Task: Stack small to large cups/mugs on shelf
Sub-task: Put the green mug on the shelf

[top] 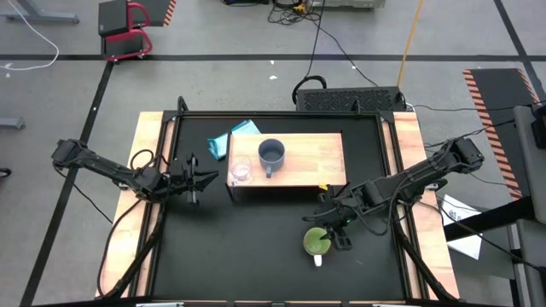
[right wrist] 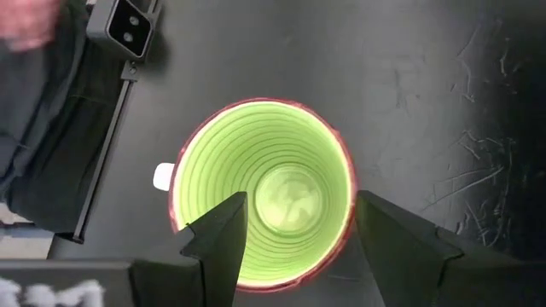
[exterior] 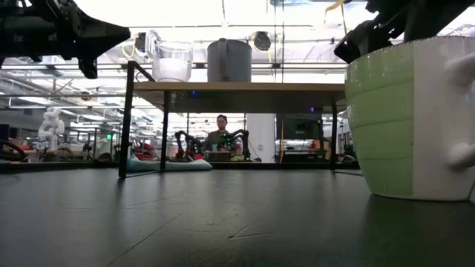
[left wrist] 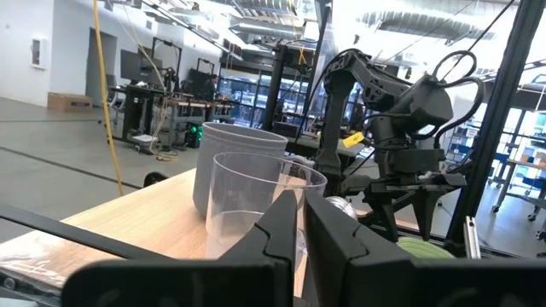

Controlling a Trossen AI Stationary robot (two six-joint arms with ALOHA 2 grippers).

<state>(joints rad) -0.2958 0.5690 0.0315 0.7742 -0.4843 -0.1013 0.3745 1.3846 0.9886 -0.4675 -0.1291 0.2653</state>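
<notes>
Green mug (top: pixel 316 242) stands upright on the black desk (top: pixel 256 247), mouth up, long axis vertical. It sits off the shelf (top: pixel 299 162), on the side nearer the desk's front edge and toward the shelf's right end. Its white handle (top: pixel 318 260) points away from the shelf, toward the front of the desk.

Right gripper (right wrist: pixel 294 234) hangs directly over the green mug (right wrist: pixel 264 192), fingers spread apart, one finger over each side of the rim; nothing held. In the right wrist view the mug's ribbed inside is empty and the handle shows as a small white tab at the rim.

Grey-blue mug (top: pixel 272 154) stands upright on the shelf top, near the middle, handle pointing toward the shelf's front edge. Clear glass cup (top: pixel 241 170) stands upright on the shelf too, just beside the grey-blue mug, near the shelf's left front corner. Both show on the shelf plank in the low view.

Left gripper (top: pixel 194 180) hovers above the desk just off the shelf's left end, level with the glass cup; fingers (left wrist: pixel 281 230) pressed together, holding nothing.

A blue cloth (top: pixel 232 139) lies on the desk by the shelf's back left corner.
</notes>
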